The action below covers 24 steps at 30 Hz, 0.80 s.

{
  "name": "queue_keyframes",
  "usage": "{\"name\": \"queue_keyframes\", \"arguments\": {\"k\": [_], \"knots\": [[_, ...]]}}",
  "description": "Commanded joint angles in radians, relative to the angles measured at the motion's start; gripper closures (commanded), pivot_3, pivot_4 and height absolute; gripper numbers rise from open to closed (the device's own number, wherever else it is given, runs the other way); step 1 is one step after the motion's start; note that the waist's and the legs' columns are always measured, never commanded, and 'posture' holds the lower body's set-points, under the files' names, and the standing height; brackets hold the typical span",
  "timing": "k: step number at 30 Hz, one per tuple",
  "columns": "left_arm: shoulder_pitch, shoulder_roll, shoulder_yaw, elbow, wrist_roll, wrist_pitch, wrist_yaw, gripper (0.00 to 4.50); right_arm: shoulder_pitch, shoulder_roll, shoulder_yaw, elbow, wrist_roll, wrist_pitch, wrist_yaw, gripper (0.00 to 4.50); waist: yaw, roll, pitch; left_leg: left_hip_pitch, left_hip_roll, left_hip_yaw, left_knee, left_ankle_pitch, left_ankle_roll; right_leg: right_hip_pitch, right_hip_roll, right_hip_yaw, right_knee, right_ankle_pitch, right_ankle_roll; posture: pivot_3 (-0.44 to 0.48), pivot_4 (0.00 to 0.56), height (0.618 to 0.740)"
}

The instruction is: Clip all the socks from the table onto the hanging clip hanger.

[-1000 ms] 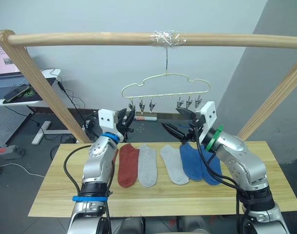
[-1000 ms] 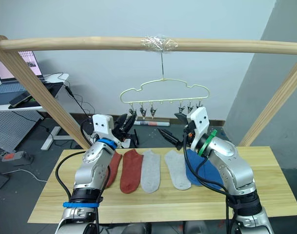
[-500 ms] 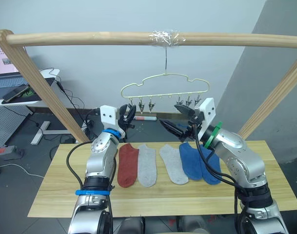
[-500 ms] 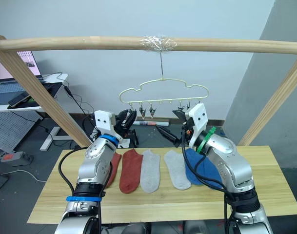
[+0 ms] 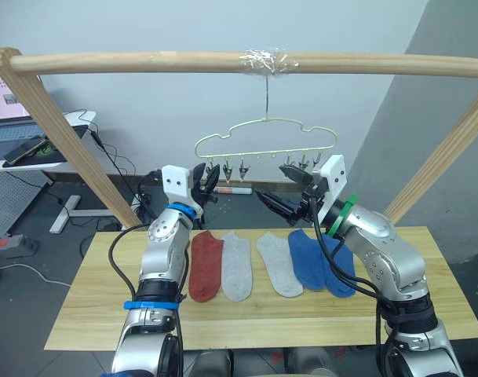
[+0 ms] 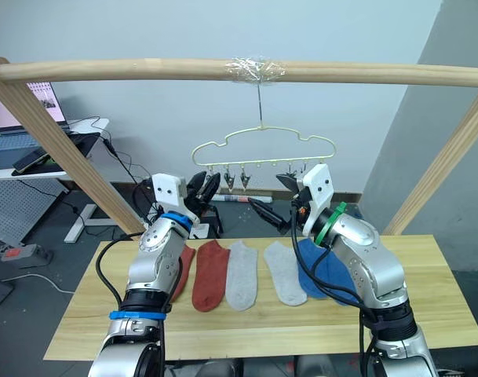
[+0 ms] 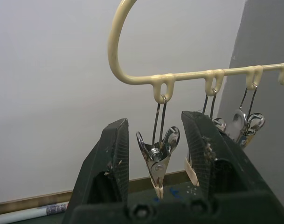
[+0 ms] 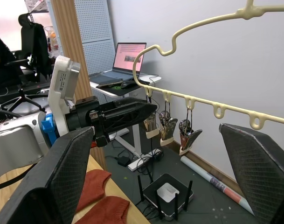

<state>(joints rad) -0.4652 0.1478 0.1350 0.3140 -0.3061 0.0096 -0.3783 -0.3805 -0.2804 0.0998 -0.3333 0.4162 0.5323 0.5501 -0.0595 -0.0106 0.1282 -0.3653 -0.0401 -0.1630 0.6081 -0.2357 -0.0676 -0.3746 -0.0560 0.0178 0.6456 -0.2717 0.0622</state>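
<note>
Under the thin pale-gold wire clip hanger (image 5: pixel 265 144), both empty grippers' jaws are released; left gripper (image 7: pixel 153 140) may nudge its end clip (image 7: pixel 158 154) aside.

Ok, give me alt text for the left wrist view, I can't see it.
The left claw is open, its two black fingers either side of the end metal clip hanging from the pale-gold clip hanger. More clips hang along the bar.

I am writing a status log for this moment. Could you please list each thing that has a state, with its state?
Left tool: open, fingers either side of the end clip.
Right tool: open, raised near the clips, holding nothing.
Clip hanger: hanging from the wooden pole, all clips bare.
Socks: lying flat in a row on the table.
Laptop: open, screen lit.
</note>
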Motion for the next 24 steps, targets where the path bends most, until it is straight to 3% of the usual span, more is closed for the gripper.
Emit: {"name": "queue_keyframes", "arguments": {"k": [1,24], "knots": [[-0.022,0.003,0.002,-0.004,0.017,-0.032,0.007,2.53,-0.029,0.004,-0.01,-0.056,0.019,0.0,-0.005,0.0,0.0,0.0,0.0,0.0,0.0,0.0,0.0,0.0,0.0,0.0,0.0,0.0,0.0,0.0,0.0,-0.129,0.108,0.74],[-0.047,-0.003,0.0,0.033,0.034,-0.061,0.002,2.53,-0.028,0.023,0.005,-0.063,0.012,0.002,-0.018,0.0,-0.001,0.0,0.002,0.0,0.0,0.0,0.0,0.0,0.0,0.0,0.0,0.0,0.0,0.0,0.0,-0.131,0.111,0.74]]}}
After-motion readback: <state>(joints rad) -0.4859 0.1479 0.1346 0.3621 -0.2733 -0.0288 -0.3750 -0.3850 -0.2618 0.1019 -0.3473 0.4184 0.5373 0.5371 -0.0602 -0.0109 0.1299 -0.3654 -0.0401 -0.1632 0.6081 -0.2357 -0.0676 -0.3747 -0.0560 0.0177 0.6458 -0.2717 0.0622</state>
